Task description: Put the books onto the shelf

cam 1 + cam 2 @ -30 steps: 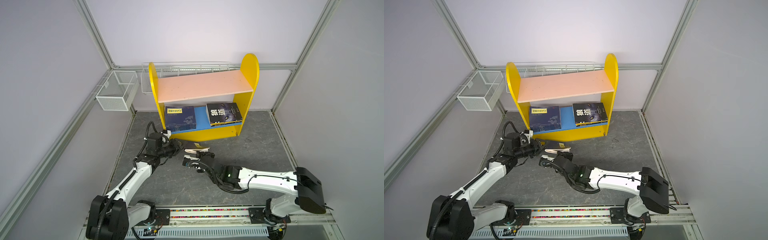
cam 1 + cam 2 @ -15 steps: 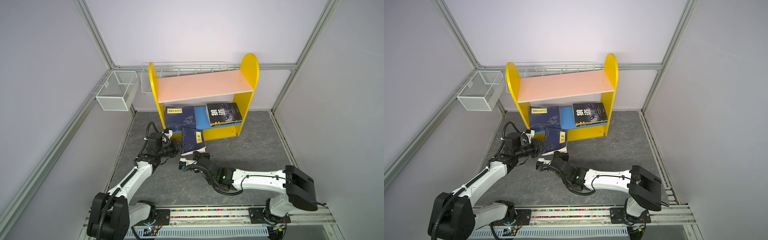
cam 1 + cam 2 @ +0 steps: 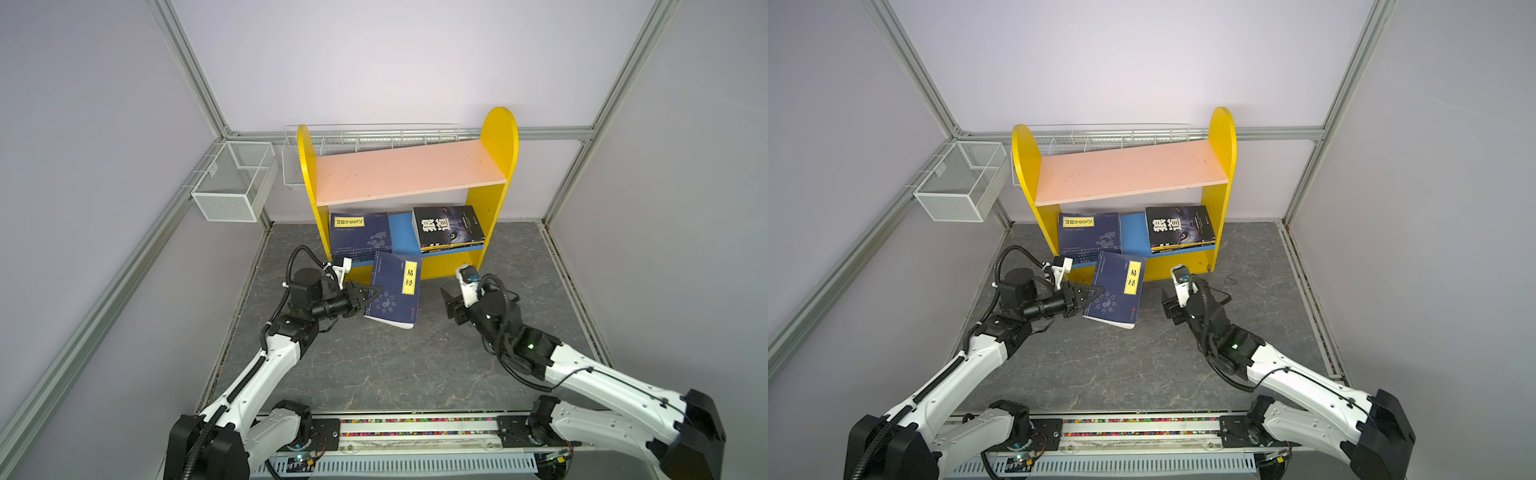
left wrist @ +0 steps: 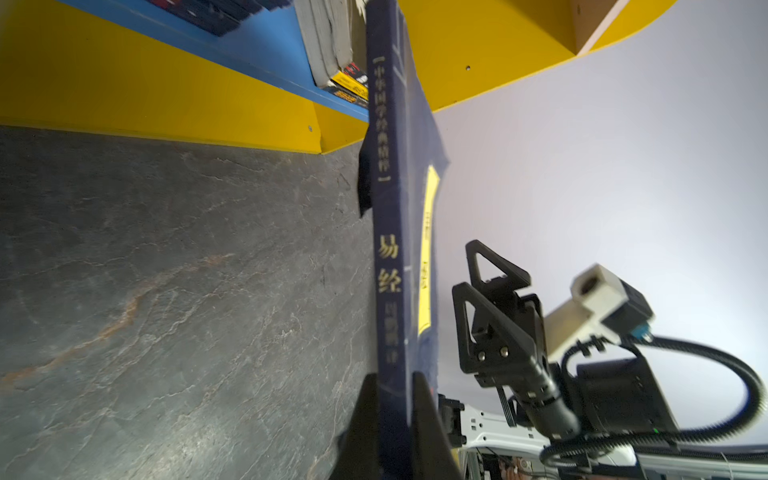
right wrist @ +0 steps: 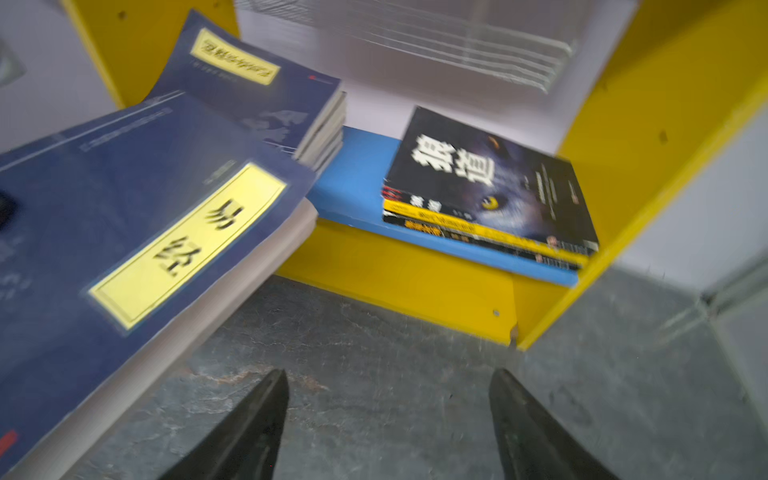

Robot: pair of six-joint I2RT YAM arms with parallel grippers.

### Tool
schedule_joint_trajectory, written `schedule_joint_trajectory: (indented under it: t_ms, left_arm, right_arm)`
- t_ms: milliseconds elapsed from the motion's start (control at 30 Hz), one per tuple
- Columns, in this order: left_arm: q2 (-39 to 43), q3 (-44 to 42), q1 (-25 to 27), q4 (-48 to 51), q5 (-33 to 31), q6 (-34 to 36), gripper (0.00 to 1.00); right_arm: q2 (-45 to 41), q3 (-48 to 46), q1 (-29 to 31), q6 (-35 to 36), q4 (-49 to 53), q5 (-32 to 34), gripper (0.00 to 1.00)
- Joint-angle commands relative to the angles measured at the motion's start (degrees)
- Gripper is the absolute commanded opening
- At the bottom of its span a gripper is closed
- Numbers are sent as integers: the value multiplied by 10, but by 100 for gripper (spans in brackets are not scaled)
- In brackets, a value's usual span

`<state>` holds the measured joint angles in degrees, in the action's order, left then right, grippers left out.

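- Your left gripper (image 3: 371,296) is clamped on the spine edge of the navy book (image 3: 395,291). The left wrist view shows both fingers pinching it.
- That book is tilted and sits in front of the shelf (image 3: 500,137). Its far edge reaches the front of the blue lower board (image 3: 401,232), but it's hard to tell whether it rests there.
- Your right gripper (image 5: 388,376) is spread wide and empty. It hangs over the floor (image 3: 374,365), just beside the held book and not touching it.
- Done so far: a navy stack (image 3: 359,235) lies flat on the left of the lower board. A pile topped by the black book (image 3: 446,226) lies flat on the right.
- The pink upper board (image 3: 407,170) has nothing on it.
- Left to do: get the held book in. The gap between the two piles looks narrow, so on top of the navy stack looks the easier spot.
- No other loose book shows on the floor in either top view, so you are likely on the last one.
- Risk: a one-edge pinch lets the free side sag and catch the board's lip.
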<state>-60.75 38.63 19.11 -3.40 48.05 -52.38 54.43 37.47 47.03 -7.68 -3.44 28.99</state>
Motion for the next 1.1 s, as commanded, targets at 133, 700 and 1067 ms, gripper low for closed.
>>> schedule_joint_trajectory:
  t_ms: [133,700,1067]
  left_arm:
    - [16,-1,38,-129,-89,-10,0]
    - [-22,-66,53,-444,-346,-183,0]
    - [-36,-76,64,-498,-382,-191,0]
  right_arm:
    - [-18,-30,-73,-167,-15,-291,81]
    - [158,86,-54,-215,-171,-546,82]
    - [289,171,-26,-309,-323,-553,81]
